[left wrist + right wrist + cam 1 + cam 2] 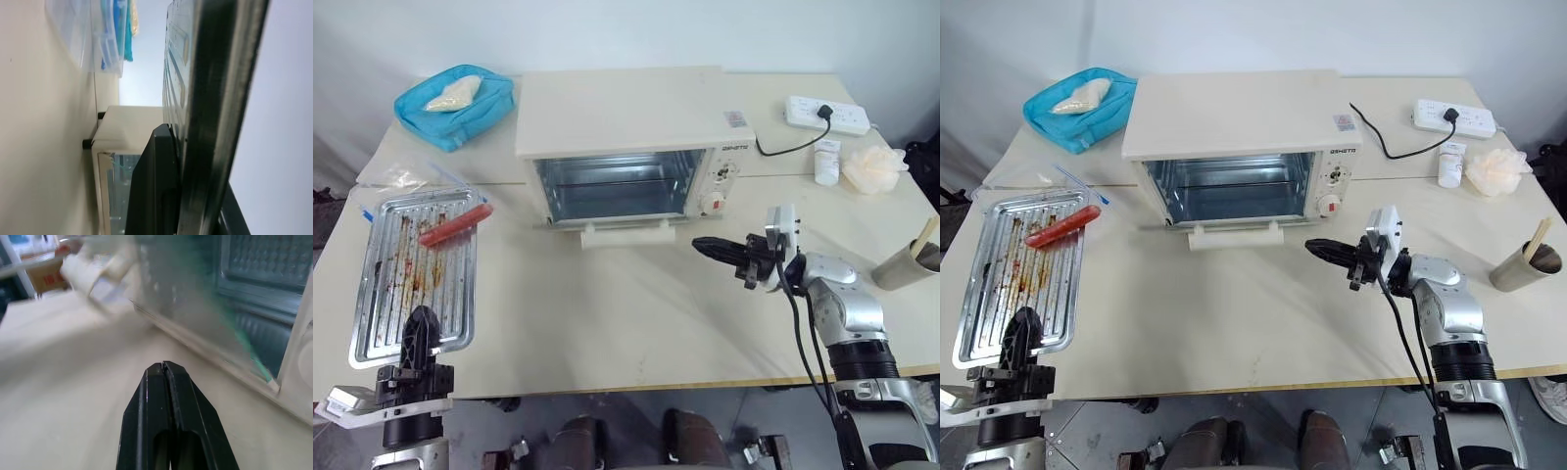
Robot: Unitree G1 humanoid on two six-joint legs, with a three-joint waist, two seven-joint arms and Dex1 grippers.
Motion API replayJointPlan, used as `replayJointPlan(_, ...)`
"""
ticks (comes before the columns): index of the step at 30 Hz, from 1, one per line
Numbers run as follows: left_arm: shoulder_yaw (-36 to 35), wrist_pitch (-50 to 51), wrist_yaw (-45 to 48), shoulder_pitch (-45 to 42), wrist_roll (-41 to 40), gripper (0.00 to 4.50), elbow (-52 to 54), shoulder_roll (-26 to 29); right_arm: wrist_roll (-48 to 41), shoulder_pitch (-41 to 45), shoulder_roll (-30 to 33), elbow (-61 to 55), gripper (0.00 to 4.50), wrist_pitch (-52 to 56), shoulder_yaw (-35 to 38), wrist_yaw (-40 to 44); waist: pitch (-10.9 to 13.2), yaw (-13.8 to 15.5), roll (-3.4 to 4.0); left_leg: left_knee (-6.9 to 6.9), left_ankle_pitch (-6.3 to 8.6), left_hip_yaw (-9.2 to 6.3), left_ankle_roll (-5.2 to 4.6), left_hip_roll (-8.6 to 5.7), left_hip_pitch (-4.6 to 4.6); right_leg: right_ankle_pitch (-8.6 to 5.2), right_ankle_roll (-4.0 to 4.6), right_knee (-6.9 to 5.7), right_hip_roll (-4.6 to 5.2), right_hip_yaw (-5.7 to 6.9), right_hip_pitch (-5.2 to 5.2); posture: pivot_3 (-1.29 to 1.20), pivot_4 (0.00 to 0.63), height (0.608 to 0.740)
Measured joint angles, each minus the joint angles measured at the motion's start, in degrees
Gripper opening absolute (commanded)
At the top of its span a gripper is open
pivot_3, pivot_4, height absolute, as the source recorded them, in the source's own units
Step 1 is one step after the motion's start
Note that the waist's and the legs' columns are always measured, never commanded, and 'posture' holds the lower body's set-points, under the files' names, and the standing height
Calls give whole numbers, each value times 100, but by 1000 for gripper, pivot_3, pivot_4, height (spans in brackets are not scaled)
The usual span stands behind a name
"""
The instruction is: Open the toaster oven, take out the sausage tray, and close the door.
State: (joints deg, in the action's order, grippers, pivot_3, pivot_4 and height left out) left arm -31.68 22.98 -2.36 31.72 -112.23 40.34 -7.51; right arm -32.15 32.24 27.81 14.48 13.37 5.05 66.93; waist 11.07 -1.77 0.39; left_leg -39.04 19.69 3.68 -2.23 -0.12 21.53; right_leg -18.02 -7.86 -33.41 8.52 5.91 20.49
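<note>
The cream-white toaster oven [626, 108] stands at the middle back of the table. The door [195, 318] hangs open and tilted forward, its white bar handle [626, 235] low in front, and the oven's inside is bare. The sausage tray [416, 269], silver with grease stains and one red sausage [455, 226], is held up above the table at the left. My left gripper [421, 318] is shut on the rim at the tray's near edge. My right gripper [697, 243] is shut and empty, level, just right of the handle and pointing toward it.
Behind the tray lie a clear plastic box [406, 178] and a blue pouch [455, 103]. At the back right are a power strip [827, 115] with its cable, a small white bottle [826, 162] and a white puff [873, 168]. A cup with sticks [911, 262] stands at the right edge.
</note>
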Motion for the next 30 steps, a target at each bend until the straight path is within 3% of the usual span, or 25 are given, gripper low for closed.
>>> replayJointPlan(5,418,-62,97,337,-1,0,231,-1,-498,897,-260,-67,39,498,365,-421,-3,44,-5,-4,4,-21,8,15,0,0,0,-3,5,2,-2,0,150,740)
replayJointPlan(11,1056,-47,395,1113,-4,0,302,76,-388,325,60,-77,39,815,215,-117,-2,93,-4,-4,35,-23,-10,-1,14,-9,17,0,0,1,5,0,150,740)
replayJointPlan(18,1310,212,701,1408,-6,0,281,337,-249,-221,501,-551,39,821,218,54,-2,161,-4,-19,33,-13,-25,-8,18,-10,17,34,-8,2,0,0,150,740)
replayJointPlan(24,1355,841,622,1245,-9,0,-181,1352,-265,-884,726,-1112,39,903,314,-10,0,215,3,-19,19,-23,-19,-7,18,-9,17,31,-3,1,-1,0,150,740)
replayJointPlan(26,1330,1254,573,867,-6,0,-527,2025,-311,-1260,791,-1436,39,949,465,-132,0,260,7,-18,15,-26,-12,-4,17,-10,18,20,-4,1,5,0,150,740)
replayJointPlan(29,1251,1691,563,330,-10,0,-905,2399,-376,-1629,860,-1844,39,1043,649,-261,-2,234,11,-18,13,-16,-15,-9,11,-10,18,-3,-2,-4,4,0,150,740)
replayJointPlan(30,1242,2002,560,-14,-6,0,-1191,2808,-412,-1848,938,-2026,39,1072,737,-311,-2,243,11,-18,12,-17,-13,-9,3,-10,17,-9,-3,-3,5,0,150,740)
